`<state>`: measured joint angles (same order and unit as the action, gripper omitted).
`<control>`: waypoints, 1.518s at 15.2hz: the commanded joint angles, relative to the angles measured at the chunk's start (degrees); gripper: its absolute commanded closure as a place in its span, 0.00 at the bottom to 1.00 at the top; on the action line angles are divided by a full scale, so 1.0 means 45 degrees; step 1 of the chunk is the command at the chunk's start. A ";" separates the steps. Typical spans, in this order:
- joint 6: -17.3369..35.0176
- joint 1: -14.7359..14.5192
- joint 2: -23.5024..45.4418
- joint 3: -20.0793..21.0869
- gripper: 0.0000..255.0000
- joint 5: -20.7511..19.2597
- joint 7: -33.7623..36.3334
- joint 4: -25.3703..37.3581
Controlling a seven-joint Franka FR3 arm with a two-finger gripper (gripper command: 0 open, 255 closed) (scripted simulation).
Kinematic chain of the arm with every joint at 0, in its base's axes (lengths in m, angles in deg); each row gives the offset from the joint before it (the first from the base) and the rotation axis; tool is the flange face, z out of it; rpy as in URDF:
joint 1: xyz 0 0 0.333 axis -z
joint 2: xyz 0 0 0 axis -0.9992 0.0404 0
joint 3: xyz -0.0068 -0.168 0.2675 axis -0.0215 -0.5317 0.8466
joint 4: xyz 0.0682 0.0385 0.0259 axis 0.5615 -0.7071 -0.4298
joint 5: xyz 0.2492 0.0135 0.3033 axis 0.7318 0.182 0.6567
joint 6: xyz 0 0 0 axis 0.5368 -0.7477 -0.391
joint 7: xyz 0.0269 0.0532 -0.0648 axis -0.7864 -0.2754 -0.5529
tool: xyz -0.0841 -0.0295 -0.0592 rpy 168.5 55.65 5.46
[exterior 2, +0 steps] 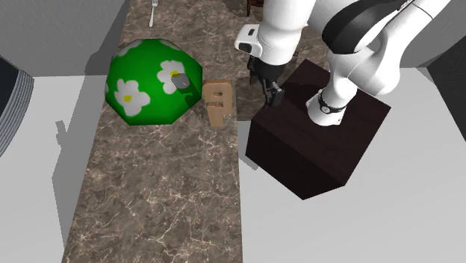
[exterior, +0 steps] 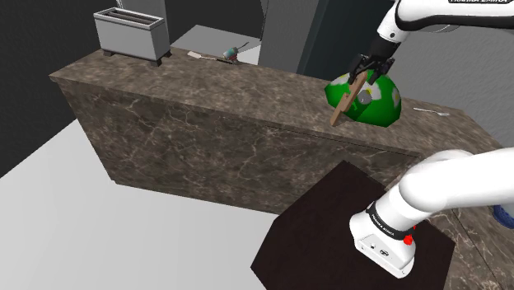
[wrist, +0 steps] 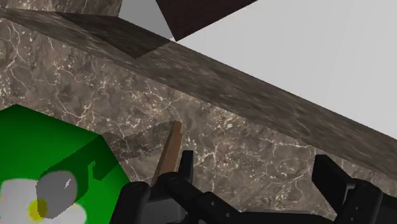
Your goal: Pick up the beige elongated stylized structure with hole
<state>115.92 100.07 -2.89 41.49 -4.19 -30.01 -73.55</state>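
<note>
The gripper (wrist: 257,168) has its two black fingers spread apart with nothing between them. The beige elongated structure (wrist: 169,149) stands on edge on the marbled counter (exterior 2: 164,202), just outside one finger and untouched; beyond it, farther from the gripper, sits a green dome (exterior 2: 145,75) with white flowers. Lettering on the arm's white link is cut off at the shoulder view's top edge; it cannot be read.

A long counter of brown marbled stone (exterior: 206,107) carries a green faceted dome painted with white, yellow-centred flowers (exterior: 380,105), with a small grey knob (exterior 2: 179,81) on its side. A pale fork (exterior: 430,110) lies near the dome, apart from it. At the counter's far end stands a grey open-topped box on short legs (exterior: 130,33), and near it a small object (exterior: 231,54) too tiny to identify.
</note>
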 commanded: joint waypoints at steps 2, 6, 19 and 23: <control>0.0892 0.0446 0.0508 -0.0385 0.00 -0.0415 0.0117 0.0285; 0.1877 0.0983 0.1101 -0.0888 0.00 -0.0855 0.0252 0.0731; 0.3235 0.1059 0.1269 -0.1075 1.00 -0.1007 0.0305 -0.0458; 0.3243 0.1058 0.1267 -0.1073 1.00 -0.1008 0.0310 -0.0468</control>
<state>130.54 104.83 2.76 36.67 -8.72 -28.61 -75.60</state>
